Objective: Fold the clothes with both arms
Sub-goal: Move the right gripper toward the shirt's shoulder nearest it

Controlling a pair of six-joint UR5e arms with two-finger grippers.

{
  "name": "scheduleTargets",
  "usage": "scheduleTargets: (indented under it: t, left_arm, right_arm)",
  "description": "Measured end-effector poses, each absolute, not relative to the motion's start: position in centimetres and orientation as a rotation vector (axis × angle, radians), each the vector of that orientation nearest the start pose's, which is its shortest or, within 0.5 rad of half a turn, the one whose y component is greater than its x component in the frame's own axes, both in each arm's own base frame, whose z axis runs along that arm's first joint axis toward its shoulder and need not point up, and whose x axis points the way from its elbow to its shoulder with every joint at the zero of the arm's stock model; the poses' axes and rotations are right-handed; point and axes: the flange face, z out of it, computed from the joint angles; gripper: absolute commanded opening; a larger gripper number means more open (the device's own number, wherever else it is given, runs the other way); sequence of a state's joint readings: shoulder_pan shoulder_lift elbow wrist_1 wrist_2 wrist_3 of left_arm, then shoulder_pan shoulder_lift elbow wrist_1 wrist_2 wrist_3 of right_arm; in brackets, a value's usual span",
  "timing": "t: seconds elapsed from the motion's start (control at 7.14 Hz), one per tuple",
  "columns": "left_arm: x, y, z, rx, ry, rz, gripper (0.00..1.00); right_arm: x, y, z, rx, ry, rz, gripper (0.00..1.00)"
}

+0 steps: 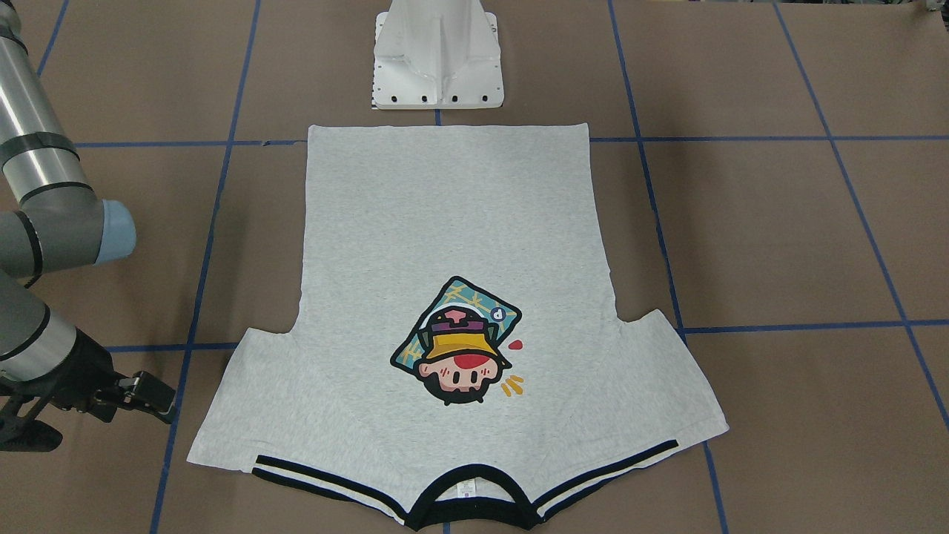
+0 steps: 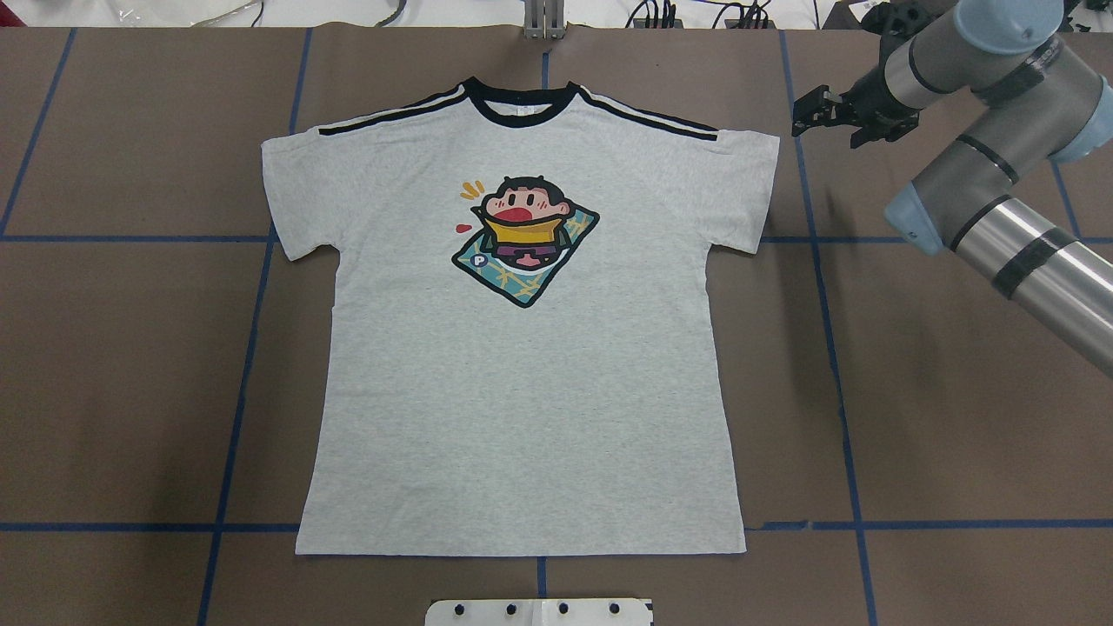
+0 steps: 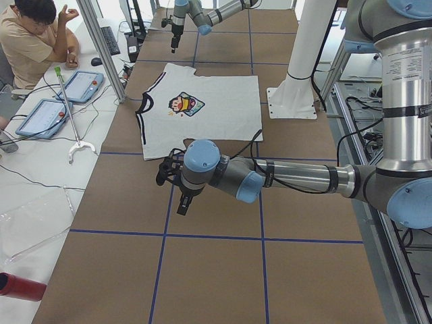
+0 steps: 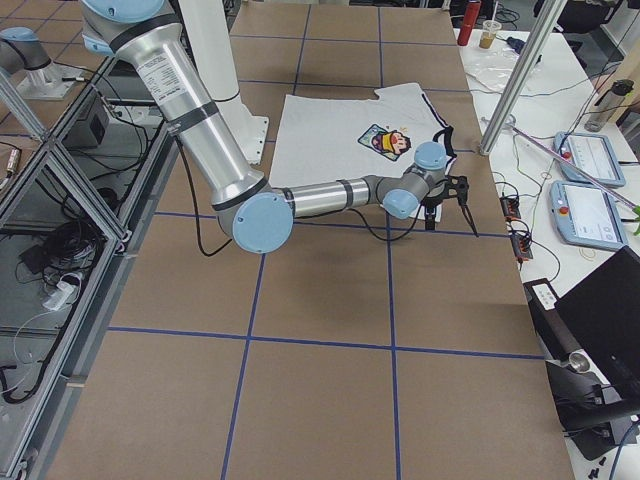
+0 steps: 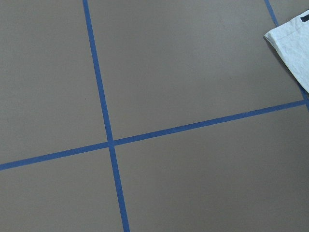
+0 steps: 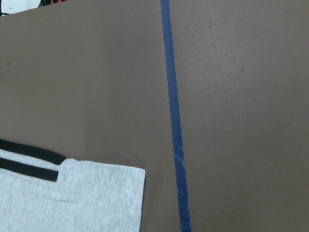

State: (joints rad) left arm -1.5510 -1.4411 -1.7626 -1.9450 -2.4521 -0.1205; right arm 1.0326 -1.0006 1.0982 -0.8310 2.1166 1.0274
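**A:** What is the right hand doing?

**B:** The black two-finger right gripper (image 2: 809,111) has its jaws apart and holds nothing. It hangs over the bare surface, just beside the far outer corner of the sleeve (image 2: 743,178) on its side, and does not touch it.

**A:** And the other one?

**B:** The black left gripper (image 3: 173,187) shows only in the side view, so I cannot tell if it is open or closed. Its wrist camera catches the opposite sleeve (image 5: 292,43) at the picture's edge, so it is near the cloth but apart from it.

**A:** Where is the garment?

**B:** The light grey short-sleeved cotton T-shirt (image 2: 522,391), with black collar and cartoon print, lies flat and print up. It sits in the middle of the brown matte table (image 2: 956,417) marked with blue tape lines. Its hem is toward the white metal pedestal base (image 1: 437,67).

**A:** How can this step be done well?

**B:** I think this is the approach for the first grasp. The right gripper alone should come down on its sleeve edge, pinch both layers, and lift while the left one waits, so that the cloth does not skew.
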Motion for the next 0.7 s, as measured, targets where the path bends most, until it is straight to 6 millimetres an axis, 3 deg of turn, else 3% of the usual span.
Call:
scheduleTargets:
  t: [0.28,0.42,0.56,0.7]
  left_arm:
    - [-4.8,-44.9,57.4,0.348,0.896,0.101,1.0]
    - [-4.8,-44.5,57.4,0.349,0.897,0.102,1.0]
    - [-4.8,-44.3,57.3,0.35,0.898,0.103,1.0]
    - [-4.8,-44.2,57.2,0.351,0.898,0.104,1.0]
  right_arm:
    - [-35.2,-70.3,46.4,0.223,-0.94,0.281,0.89]
    - [-36.7,-71.0,45.9,0.226,-0.928,0.313,0.8]
    - [-37.4,-71.4,45.6,0.227,-0.921,0.329,0.77]
    - [-37.8,-71.6,45.5,0.228,-0.915,0.335,0.67]
